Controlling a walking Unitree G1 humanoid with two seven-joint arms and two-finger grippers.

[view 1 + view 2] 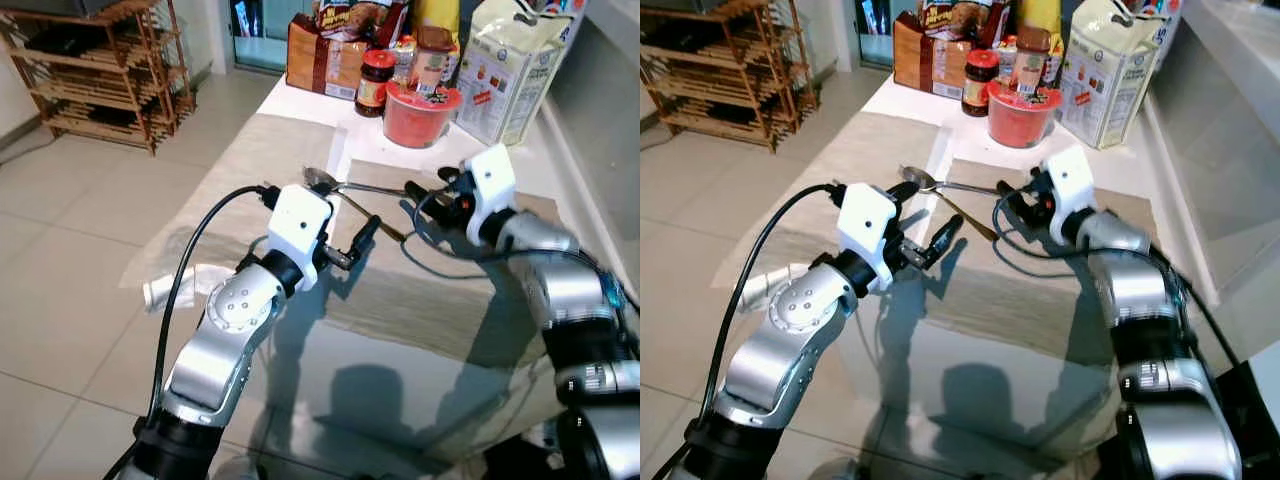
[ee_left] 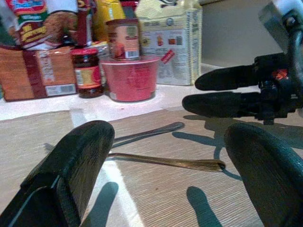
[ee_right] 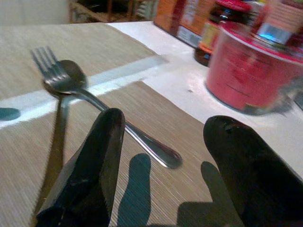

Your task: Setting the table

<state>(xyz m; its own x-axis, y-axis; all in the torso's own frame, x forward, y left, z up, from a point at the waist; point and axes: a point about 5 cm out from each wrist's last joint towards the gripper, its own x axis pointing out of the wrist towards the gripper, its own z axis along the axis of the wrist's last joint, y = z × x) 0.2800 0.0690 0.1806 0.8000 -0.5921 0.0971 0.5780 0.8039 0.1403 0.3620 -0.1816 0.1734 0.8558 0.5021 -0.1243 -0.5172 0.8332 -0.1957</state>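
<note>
A silver fork (image 1: 318, 179) and a brass-coloured spoon (image 1: 372, 217) lie crossed at the far left corner of a tan placemat (image 1: 430, 290). The fork's handle (image 3: 142, 142) runs toward my right gripper, and the fork's tines (image 3: 45, 57) rest by the spoon's bowl. My left gripper (image 1: 352, 245) hovers open just short of the spoon's handle (image 2: 165, 161). My right gripper (image 1: 425, 185) stands open over the end of the fork's handle, with nothing between its fingers (image 3: 99, 161). In the left wrist view the right gripper (image 2: 191, 93) hangs above the mat.
Groceries crowd the table's far end: a red tub (image 1: 420, 115), a jam jar (image 1: 374, 82), a brown cereal box (image 1: 320, 55) and a white carton (image 1: 505, 75). A second placemat (image 1: 250, 160) lies on the left, and a wooden rack (image 1: 100, 70) stands on the floor.
</note>
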